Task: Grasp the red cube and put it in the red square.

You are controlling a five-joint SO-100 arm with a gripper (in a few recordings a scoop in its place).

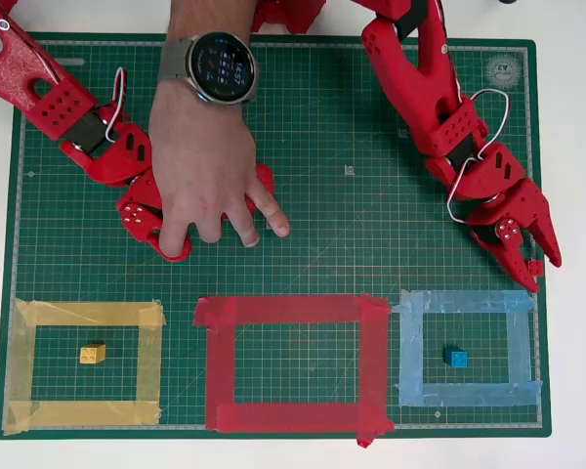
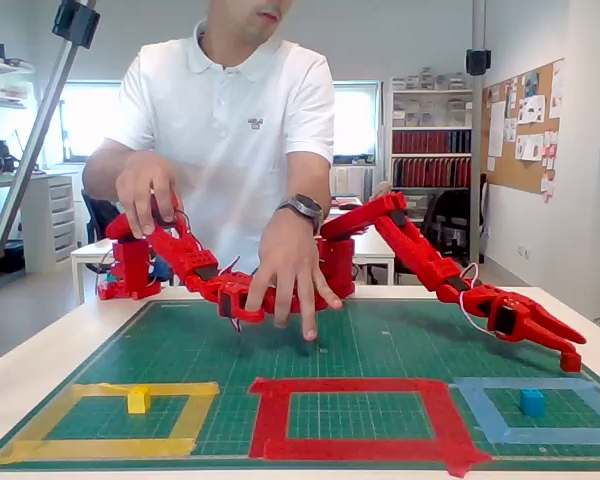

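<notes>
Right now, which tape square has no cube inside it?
The red square, in the middle; the yellow outline holds a yellow cube and the light blue outline a blue cube.

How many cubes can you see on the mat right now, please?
2. The yellow cube sits inside the yellow outline, and the blue cube inside the blue outline. A person's hand covers part of the mat and could hide another.

My arm [image 1: 439,98] and gripper [image 1: 537,259] are mostly red. The mat [image 1: 352,176] is dark green with a pale grid. Three tape outlines: yellow [image 1: 86,315], the red square [image 1: 293,311], light blue [image 1: 466,301]. Yellow cube [image 1: 93,354] inside yellow; blue cube [image 1: 455,358] inside light blue. The person's shirt [image 2: 230,120] is white.
</notes>
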